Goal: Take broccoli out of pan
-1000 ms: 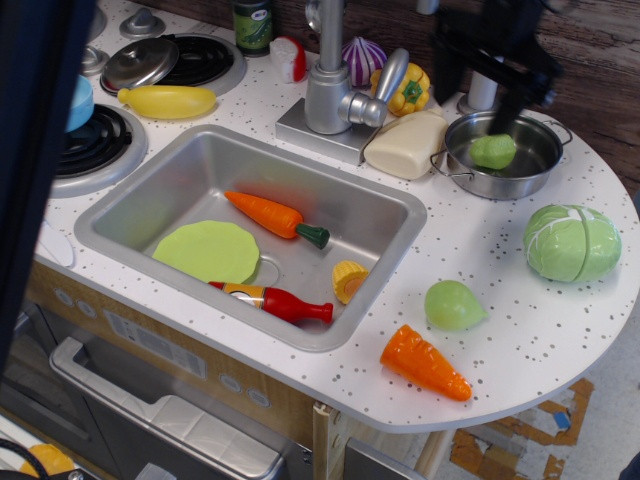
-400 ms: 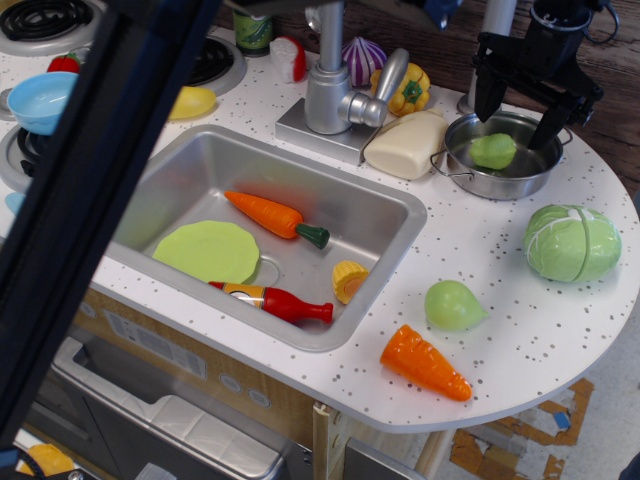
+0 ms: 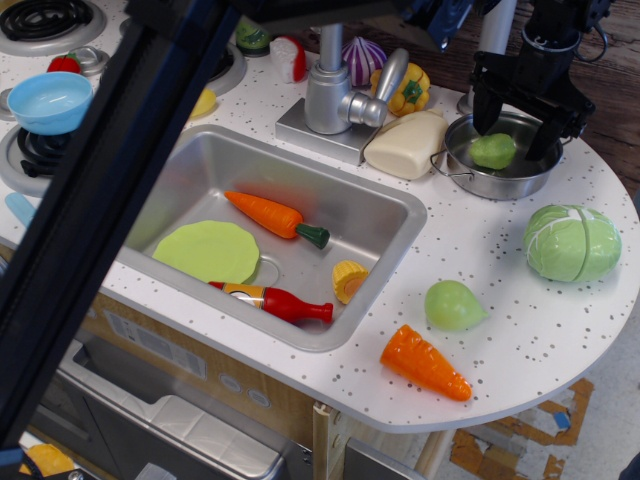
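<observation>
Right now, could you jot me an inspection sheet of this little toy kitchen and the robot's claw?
Surface: white speckled counter with steel sink.
Job's things: broccoli lies inside the pan.
Clutter: carrot, green plate and ketchup bottle in the sink; cabbage, green bulb, orange carrot on the counter.
Gripper: gripper open, fingers either side of the broccoli.
Cables: dark cable loops at the top of the gripper.
Surroundings: dark beam blocks the left.

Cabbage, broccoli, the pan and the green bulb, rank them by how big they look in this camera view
1. Cabbage and pan look about alike; the pan sits farther back and partly behind the gripper, so unsure.
2. Green bulb.
3. Broccoli, smallest.
</observation>
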Motion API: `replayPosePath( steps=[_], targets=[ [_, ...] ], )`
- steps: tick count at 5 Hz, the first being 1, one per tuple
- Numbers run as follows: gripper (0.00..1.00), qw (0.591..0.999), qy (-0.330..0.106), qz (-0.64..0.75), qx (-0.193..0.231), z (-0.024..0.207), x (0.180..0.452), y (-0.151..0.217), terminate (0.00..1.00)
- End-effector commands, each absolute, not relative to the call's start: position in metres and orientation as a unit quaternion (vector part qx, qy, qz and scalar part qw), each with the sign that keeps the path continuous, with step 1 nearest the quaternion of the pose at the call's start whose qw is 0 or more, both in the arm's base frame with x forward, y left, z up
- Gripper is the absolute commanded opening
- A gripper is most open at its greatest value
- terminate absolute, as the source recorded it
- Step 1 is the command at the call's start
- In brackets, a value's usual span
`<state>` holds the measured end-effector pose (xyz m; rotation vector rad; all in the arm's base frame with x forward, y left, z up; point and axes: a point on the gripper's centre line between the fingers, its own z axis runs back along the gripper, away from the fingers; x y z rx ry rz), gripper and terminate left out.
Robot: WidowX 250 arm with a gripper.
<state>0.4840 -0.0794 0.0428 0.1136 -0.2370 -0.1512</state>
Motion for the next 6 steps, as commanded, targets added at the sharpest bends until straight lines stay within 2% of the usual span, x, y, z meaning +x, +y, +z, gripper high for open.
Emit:
replayPosePath(
  steps=[1,2,3,4,5,6],
  targets=[
    [1.00,0.982,-0.156,-0.089,0.061,0.052,0.497,-0.065,0.00],
    [1.00,0.980,-0.169,-0.090,0.051,0.035,0.503,-0.060,0.00],
    [1.00,0.981,-0.171,-0.083,0.042,0.029,0.505,-0.064,0.00],
    [0.00,0.984,-0.158,-0.072,0.037,0.037,0.503,-0.067,0.00],
    [0.00,0.987,-0.140,-0.065,0.051,0.060,0.503,-0.071,0.00],
    [0.00,0.987,-0.124,-0.059,0.086,0.093,0.505,-0.069,0.00]
  ],
)
